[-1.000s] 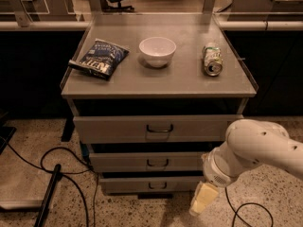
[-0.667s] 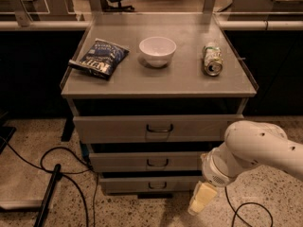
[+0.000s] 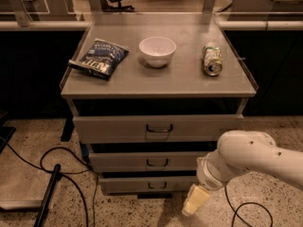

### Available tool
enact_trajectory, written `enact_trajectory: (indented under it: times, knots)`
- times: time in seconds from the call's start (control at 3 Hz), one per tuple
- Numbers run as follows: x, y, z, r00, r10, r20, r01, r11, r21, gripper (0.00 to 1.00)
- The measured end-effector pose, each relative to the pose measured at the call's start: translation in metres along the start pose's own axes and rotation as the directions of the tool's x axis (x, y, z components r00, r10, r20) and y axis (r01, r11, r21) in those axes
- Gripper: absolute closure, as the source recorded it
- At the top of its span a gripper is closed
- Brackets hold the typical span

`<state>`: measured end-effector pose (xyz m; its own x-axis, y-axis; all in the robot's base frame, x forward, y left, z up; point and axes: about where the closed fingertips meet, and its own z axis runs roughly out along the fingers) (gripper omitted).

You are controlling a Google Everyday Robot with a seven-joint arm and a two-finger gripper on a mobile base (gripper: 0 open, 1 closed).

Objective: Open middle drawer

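The middle drawer (image 3: 142, 162) is a grey metal front with a small dark loop handle (image 3: 157, 162) at its centre. It lies between the wider top drawer (image 3: 113, 128) and the smaller bottom drawer (image 3: 128, 185). Its front sits set back under the top drawer's front. My gripper (image 3: 195, 200), with pale yellow fingers, hangs from the white arm (image 3: 241, 162). It is low at the right, in front of the bottom drawer's right end. It is below and right of the middle drawer's handle and does not touch it.
On the cabinet top (image 3: 189, 82) lie a blue chip bag (image 3: 99, 58), a white bowl (image 3: 157, 50) and a can (image 3: 212, 59) on its side. Black cables (image 3: 57, 167) run over the speckled floor at the left. A cable (image 3: 248, 207) also lies at the right.
My gripper and arm have shifted slightly to the left and a little lower. The drawers and the things on top have not moved.
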<state>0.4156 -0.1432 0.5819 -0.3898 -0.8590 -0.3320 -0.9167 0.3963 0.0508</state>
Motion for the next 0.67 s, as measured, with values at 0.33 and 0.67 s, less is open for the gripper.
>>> enact_trajectory:
  times: [0.33,0.67]
  knots:
    - [-0.0012,-0.0149,0.0298,0.999,0.047,0.025,-0.047,0.9988,-0.015,0.00]
    - [-0.0013,-0.0150,0.0300,0.999,0.047,0.025,-0.047,0.9988,-0.015,0.00]
